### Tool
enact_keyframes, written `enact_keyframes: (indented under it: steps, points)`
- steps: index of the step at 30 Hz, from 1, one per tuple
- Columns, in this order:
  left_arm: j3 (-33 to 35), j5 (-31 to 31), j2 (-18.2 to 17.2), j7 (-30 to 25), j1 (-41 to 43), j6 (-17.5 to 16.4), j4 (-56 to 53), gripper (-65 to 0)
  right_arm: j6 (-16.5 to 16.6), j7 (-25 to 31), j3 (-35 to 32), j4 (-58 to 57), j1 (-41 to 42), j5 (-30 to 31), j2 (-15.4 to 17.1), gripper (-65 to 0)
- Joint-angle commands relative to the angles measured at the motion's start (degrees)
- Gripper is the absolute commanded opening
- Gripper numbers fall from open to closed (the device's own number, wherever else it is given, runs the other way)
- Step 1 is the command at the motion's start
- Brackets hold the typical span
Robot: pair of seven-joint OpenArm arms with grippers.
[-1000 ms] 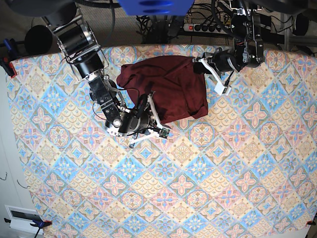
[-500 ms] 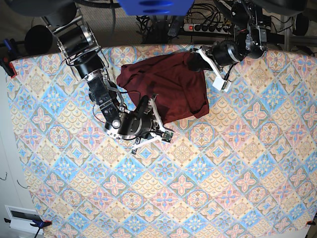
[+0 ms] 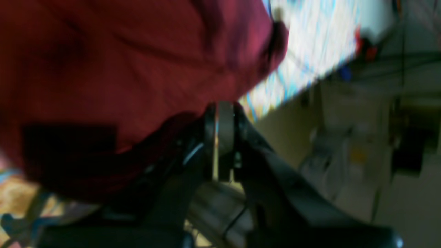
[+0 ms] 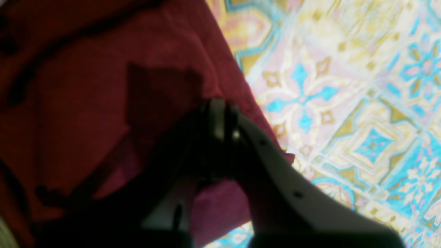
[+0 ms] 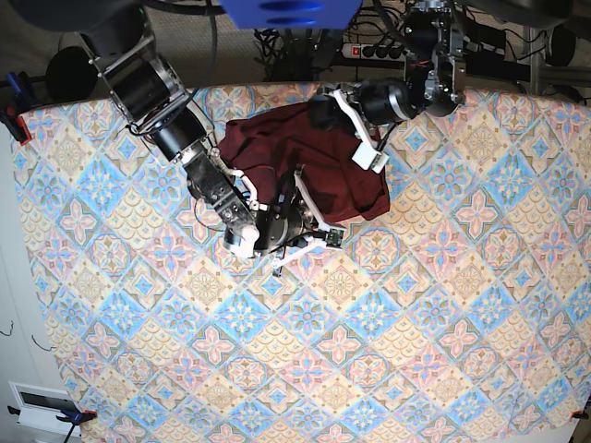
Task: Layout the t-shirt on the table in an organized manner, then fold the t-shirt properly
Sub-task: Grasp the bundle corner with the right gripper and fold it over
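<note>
The dark maroon t-shirt [image 5: 277,148] lies bunched at the back middle of the table [image 5: 416,323]. My left gripper [image 5: 325,109] is over its back right corner. In the left wrist view the left gripper [image 3: 220,110] is shut, with the t-shirt [image 3: 120,58] gathered against its fingers. My right gripper [image 5: 297,185] is at the shirt's front edge. In the right wrist view the right gripper [image 4: 220,117] is shut on the t-shirt [image 4: 86,86] near its hem, with the table [image 4: 344,103] beside it. Both wrist views are blurred.
The table's back edge runs just behind the shirt, with a power strip [image 5: 379,51] and cables beyond it. A red and black clamp [image 5: 17,88] sits at the back left corner. A white box [image 5: 42,401] lies off the front left corner.
My left gripper has swung left across the shirt's back, dragging the right corner inward. My right gripper has moved right and a little back along the front edge. The shirt is more bunched.
</note>
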Motion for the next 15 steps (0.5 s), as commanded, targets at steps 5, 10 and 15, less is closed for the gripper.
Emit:
enact_keyframes:
  steps: [5,10,15]
  points:
    - [3.69,6.52,-1.07,-7.66,-1.14,0.22,-3.65,-65.0,-0.10,0.68,-1.98,-7.49,3.77,0.18,-0.04,-64.3]
    - [5.01,11.80,-3.79,-10.74,-4.04,0.22,-8.22,-65.0,-0.10,0.33,-1.63,-9.16,4.65,0.10,0.40,-64.3]
    - [4.65,12.50,-5.82,-14.26,-8.35,0.31,-13.05,-65.0,-0.10,-0.02,-1.63,-6.09,4.30,0.18,4.88,-64.3]
